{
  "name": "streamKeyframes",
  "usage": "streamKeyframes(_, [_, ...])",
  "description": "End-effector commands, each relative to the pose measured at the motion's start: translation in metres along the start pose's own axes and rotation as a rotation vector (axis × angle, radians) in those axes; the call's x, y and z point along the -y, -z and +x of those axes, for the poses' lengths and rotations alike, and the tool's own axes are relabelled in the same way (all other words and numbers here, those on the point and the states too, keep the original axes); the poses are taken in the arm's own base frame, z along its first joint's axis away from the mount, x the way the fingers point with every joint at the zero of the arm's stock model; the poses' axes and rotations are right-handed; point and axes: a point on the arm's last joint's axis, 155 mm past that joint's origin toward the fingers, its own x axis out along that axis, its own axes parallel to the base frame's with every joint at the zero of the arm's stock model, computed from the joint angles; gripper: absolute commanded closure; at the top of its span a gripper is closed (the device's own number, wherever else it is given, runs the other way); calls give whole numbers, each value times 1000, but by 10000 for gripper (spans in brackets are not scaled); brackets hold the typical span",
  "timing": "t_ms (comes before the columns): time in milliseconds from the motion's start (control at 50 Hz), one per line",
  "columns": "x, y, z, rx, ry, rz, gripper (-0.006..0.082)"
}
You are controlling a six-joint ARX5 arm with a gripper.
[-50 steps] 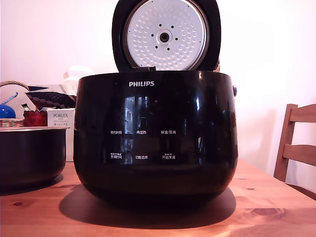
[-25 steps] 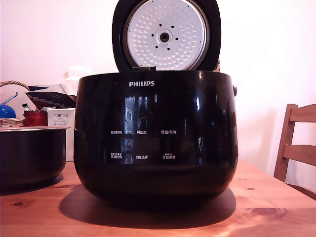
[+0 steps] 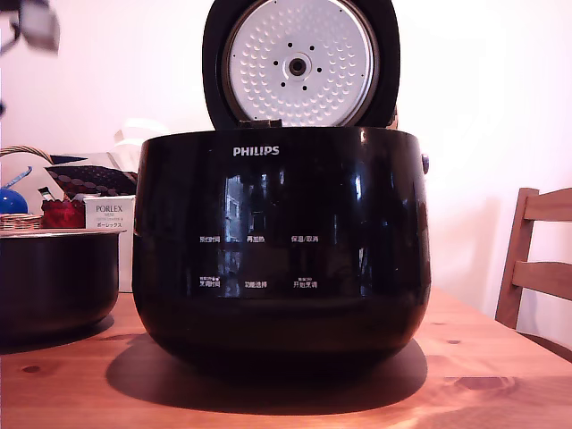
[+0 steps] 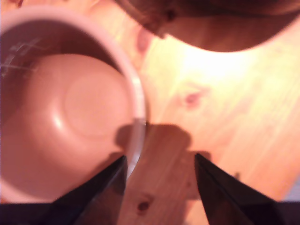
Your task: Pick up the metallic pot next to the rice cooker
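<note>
The metallic pot [image 3: 55,281] sits on the wooden bench [image 3: 483,375] at the exterior view's far left, partly cut off by the frame edge, just beside the rice cooker [image 3: 281,241] but not touching it; a strip of bare wood shows between them. From my wrist camera I look straight down into the pot [image 4: 70,117]: empty, smooth inside, with a thin pale rim and faint measure marks on its wall.

I judge it rigid and fairly light for its width, a thin metal bowl with no handles in view. Its rounded base and slick walls give nothing to pinch from outside, so the rim is the place to take it, one finger inside the wall and one outside. Held at one edge it would likely tilt and might slip, so the bite should go deep.

My hand [image 4: 159,161] hangs above the rim, its two dark fingers [image 4: 101,185] spread wide and holding nothing, one over the pot's edge and one over the bench. In the exterior view only a blurred bit of my arm [image 3: 31,25] shows in the top left corner.

The cooker's lid [image 3: 300,63] stands open. A basket [image 3: 22,192] and a PORLEX box [image 3: 110,214] sit behind the pot; a wooden chair [image 3: 536,264] stands at the right.
</note>
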Motion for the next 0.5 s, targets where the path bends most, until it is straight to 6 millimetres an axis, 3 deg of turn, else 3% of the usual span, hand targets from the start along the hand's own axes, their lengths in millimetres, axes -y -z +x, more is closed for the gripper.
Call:
streamKeyframes(0, [2,4,14,-20,33,2,349])
streamKeyframes(480, [-5,6,56,-61,92,22,353])
